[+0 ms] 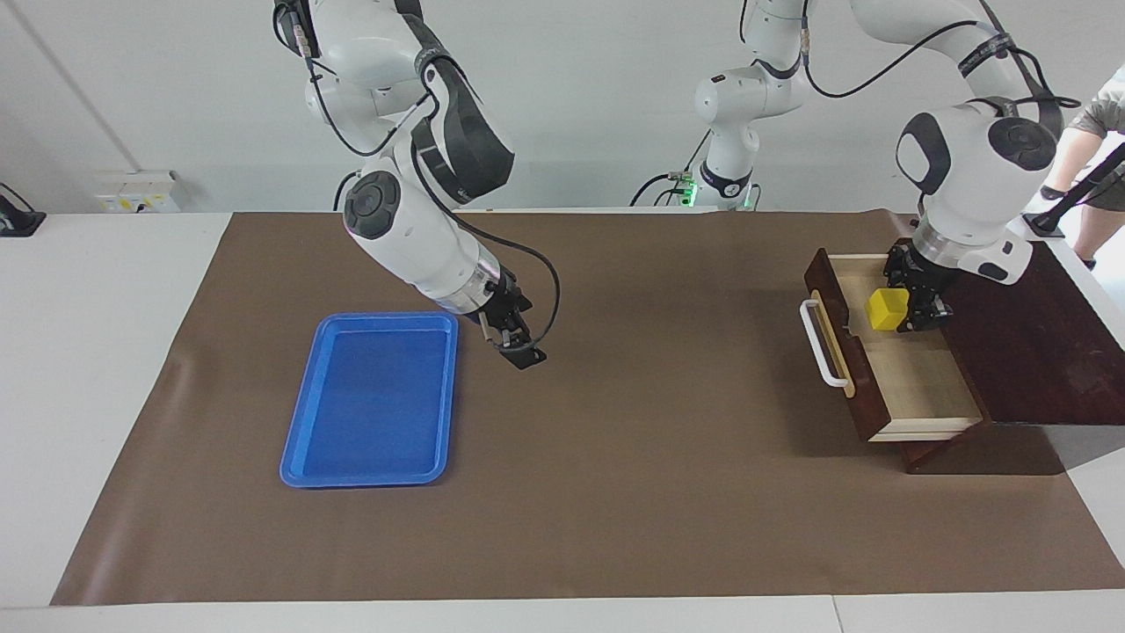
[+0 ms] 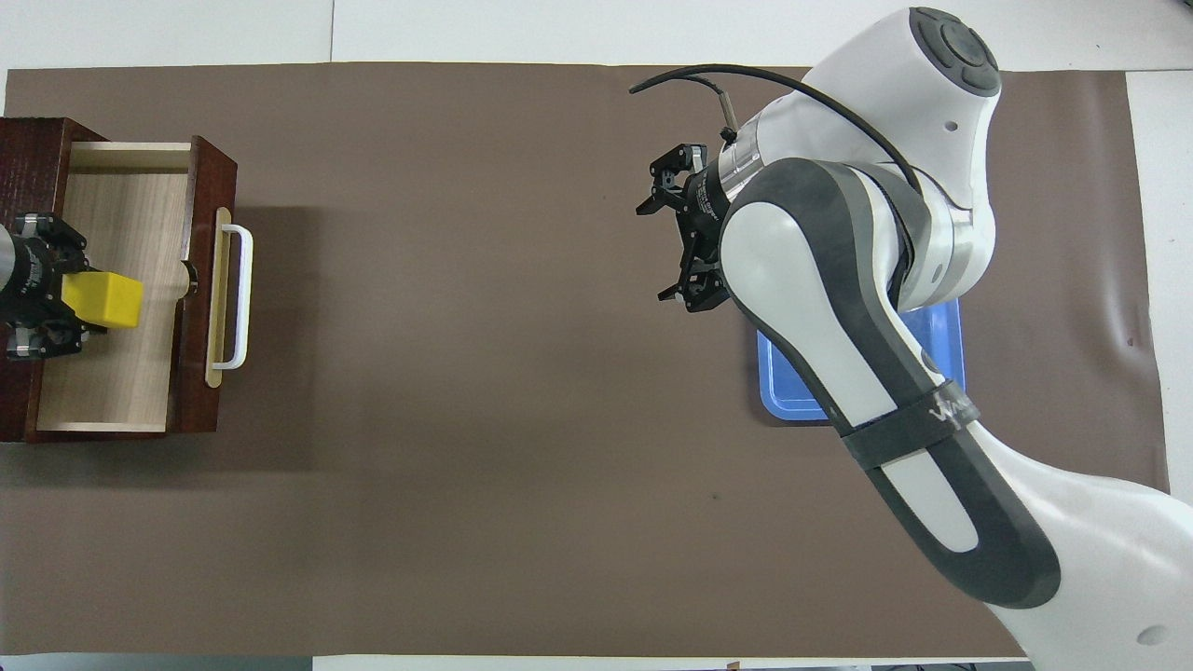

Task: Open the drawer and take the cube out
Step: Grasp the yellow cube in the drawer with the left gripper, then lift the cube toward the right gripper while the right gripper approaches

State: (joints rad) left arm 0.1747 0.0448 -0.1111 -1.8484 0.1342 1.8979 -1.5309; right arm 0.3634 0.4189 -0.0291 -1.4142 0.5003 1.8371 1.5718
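Note:
The dark brown drawer (image 1: 879, 413) stands pulled open at the left arm's end of the table, showing its pale wood floor (image 2: 121, 373) and white bar handle (image 1: 822, 345). My left gripper (image 1: 907, 309) is shut on the small yellow cube (image 1: 886, 309) and holds it just over the drawer's floor, near the cabinet. In the overhead view the cube (image 2: 104, 300) sticks out from the left gripper (image 2: 75, 300) toward the handle (image 2: 238, 296). My right gripper (image 1: 520, 350) hangs open with nothing in it, over the brown mat beside the blue tray.
A flat blue tray (image 1: 303, 422) lies on the brown mat (image 1: 615, 457) toward the right arm's end; the right arm covers most of the tray (image 2: 792, 396) from above. The dark cabinet top (image 1: 1037, 343) adjoins the drawer. A person (image 1: 1103, 114) stands by that table corner.

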